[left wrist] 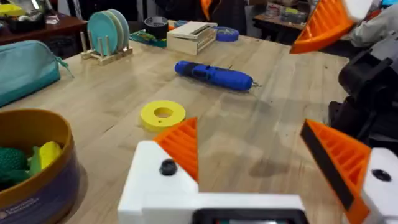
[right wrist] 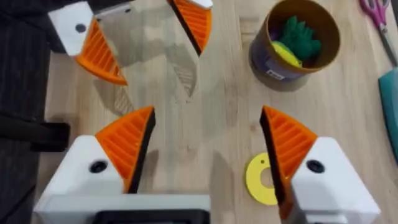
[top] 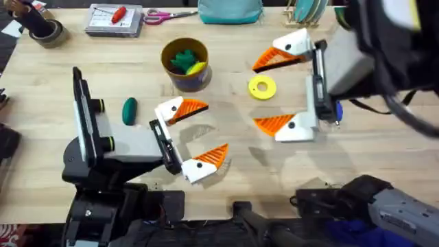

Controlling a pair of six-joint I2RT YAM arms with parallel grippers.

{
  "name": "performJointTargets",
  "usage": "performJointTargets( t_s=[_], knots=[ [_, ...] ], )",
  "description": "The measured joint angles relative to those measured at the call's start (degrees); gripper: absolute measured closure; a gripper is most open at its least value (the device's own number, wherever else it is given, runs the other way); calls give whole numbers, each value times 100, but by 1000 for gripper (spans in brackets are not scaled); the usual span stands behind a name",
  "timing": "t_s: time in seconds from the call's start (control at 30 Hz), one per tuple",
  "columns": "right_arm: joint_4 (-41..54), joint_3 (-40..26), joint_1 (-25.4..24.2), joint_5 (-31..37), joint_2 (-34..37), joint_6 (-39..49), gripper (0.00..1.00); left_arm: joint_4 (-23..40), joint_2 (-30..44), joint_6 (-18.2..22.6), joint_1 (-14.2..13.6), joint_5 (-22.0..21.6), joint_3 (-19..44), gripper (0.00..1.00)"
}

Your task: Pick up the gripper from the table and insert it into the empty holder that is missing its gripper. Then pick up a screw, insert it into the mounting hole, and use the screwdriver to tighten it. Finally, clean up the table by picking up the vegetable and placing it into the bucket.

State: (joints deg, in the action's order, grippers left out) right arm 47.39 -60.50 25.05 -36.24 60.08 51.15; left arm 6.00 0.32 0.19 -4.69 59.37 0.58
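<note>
The dark green vegetable (top: 129, 110) lies on the table beside my left arm, left of my open left gripper (top: 214, 127). Behind that gripper stands the bucket (top: 185, 63), holding a leafy green toy and a yellow toy. My right gripper (top: 256, 95) is open and hovers over a flat yellow ring (top: 262, 87). The blue screwdriver (left wrist: 214, 74) lies past the ring, partly under my right arm (top: 336, 110). All four white mounts carry orange ribbed fingers. The loose gripper, the empty holder and the screw are out of view.
Along the far edge are a box with a red-handled tool (top: 118, 14), scissors (top: 168, 14), a teal pouch (top: 230, 10) and a plate rack (left wrist: 106, 34). A tape roll (top: 44, 31) sits at the far left corner. Bare wood lies between the grippers.
</note>
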Motion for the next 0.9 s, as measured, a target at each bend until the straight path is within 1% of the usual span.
performJointTargets(
  t_s=[0.23, 0.27, 0.33, 0.43, 0.57, 0.9],
  knots=[
    [-944, 1028, -887, -1061, -397, 459, 7, 0, 0, -1, 0, 0, 0, 15],
    [-1032, 1302, -1206, -1470, -424, 506, 7, 0, 0, 0, 0, 0, 0, 15],
    [-1050, 1471, -1365, -1733, -424, 512, 8, 0, 0, 0, 0, 0, 0, 15],
    [-1043, 1606, -1473, -2037, -424, 504, 10, 0, -2, 0, 0, 0, 0, 15],
    [-915, 1713, -1479, -2179, -422, 497, 9, 0, -2, 0, 0, 0, 0, 15],
    [-799, 1738, -1479, -1849, -418, 409, 10, 0, 0, 0, 0, 0, 0, 15]
  ],
)
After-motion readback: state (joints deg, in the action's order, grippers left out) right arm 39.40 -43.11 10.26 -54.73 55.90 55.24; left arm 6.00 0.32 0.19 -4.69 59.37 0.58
